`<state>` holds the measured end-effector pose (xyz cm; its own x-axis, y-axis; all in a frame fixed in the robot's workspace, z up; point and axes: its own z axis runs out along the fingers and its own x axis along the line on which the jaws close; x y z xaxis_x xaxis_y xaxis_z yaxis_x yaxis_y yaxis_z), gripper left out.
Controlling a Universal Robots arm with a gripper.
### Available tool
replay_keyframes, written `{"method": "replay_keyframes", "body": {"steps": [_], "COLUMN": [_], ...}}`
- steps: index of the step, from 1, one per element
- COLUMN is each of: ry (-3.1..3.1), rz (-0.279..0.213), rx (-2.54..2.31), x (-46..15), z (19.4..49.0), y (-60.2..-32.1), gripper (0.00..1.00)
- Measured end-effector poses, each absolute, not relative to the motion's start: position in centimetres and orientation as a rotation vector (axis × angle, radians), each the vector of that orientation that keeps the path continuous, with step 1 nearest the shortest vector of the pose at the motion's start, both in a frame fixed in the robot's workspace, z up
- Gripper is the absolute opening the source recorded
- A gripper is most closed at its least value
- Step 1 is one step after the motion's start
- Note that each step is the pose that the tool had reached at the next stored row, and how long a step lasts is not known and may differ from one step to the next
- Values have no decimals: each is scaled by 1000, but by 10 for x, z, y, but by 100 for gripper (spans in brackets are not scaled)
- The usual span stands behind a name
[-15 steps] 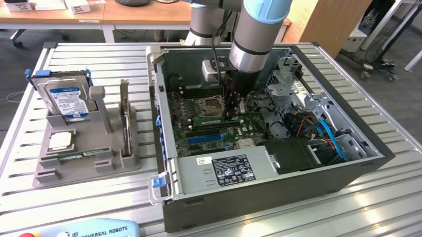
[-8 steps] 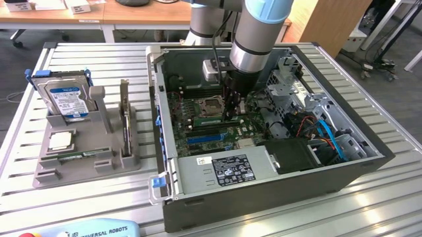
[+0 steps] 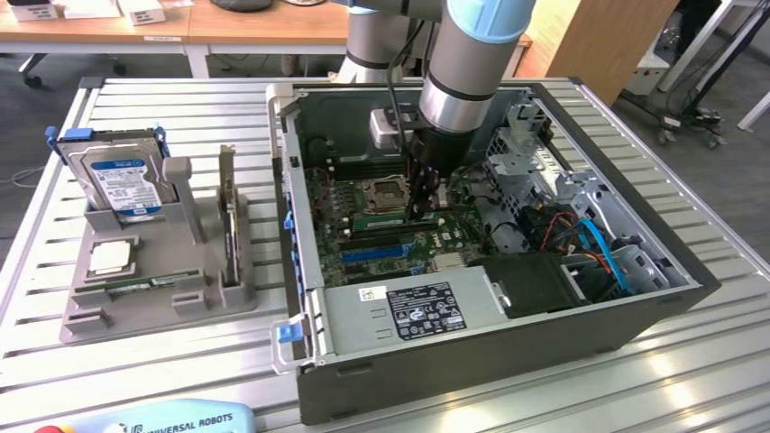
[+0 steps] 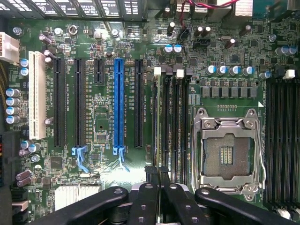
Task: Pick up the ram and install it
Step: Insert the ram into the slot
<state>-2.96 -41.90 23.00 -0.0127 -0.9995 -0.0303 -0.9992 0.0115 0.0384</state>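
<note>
My gripper (image 3: pixel 426 215) reaches down inside the open computer case, over the motherboard beside the processor socket (image 3: pixel 382 191). In the wrist view its black fingers (image 4: pixel 146 197) stand shut, the gripper (image 4: pixel 157 172) right above the row of memory slots (image 4: pixel 176 117). A thin greenish strip, the ram (image 4: pixel 156 122) seen edge-on, runs from between the fingertips along the outermost slot, beside the black expansion slot (image 4: pixel 139 103). Whether the ram sits in the slot or just above it I cannot tell. A second, similar green stick (image 3: pixel 135 287) lies in the grey holder.
The grey holder (image 3: pixel 85 320), on the exterior view's left, also carries a blue-labelled hard drive (image 3: pixel 121 185) and a square silver chip (image 3: pixel 111 257). The case walls (image 3: pixel 481 361), the drive cage (image 3: pixel 529 171) and blue cables (image 3: pixel 601 248) crowd the arm. The open socket (image 4: pixel 227 150) lies beside the slots.
</note>
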Motion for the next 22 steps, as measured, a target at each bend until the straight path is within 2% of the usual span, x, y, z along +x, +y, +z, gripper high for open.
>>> {"method": "replay_keyframes", "body": {"steps": [22], "ry": [-2223], "rz": [-76], "rx": [2211], "x": [-30], "z": [230], "y": [-419], "gripper": [12]}}
